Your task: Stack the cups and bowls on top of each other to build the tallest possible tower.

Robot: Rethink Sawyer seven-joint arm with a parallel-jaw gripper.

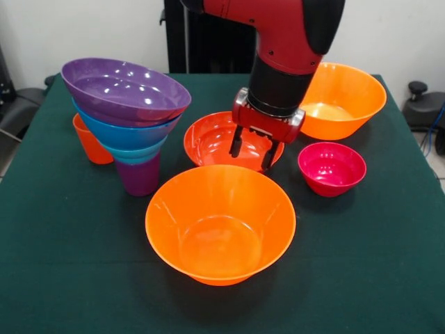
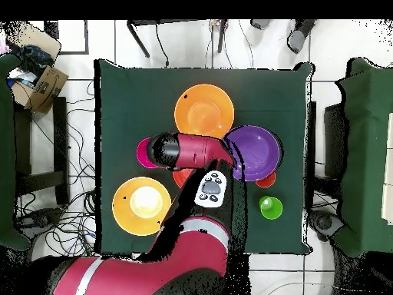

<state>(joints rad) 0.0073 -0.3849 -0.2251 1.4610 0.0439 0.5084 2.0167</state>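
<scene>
The tower stands at the left: a purple tumbler carries teal, blue and purple bowls, leaning a little; from overhead its purple top bowl shows. My gripper is open and empty, hanging over the shallow red-orange bowl, just behind the far rim of the near large orange bowl. A second large orange bowl sits back right. A small magenta bowl is at the right. An orange cup stands behind the tower. The green cup shows only overhead.
The dark green table holds everything. In the overhead view my arm hides the gripper and most of the red-orange bowl. The two large orange bowls lie either side of the arm.
</scene>
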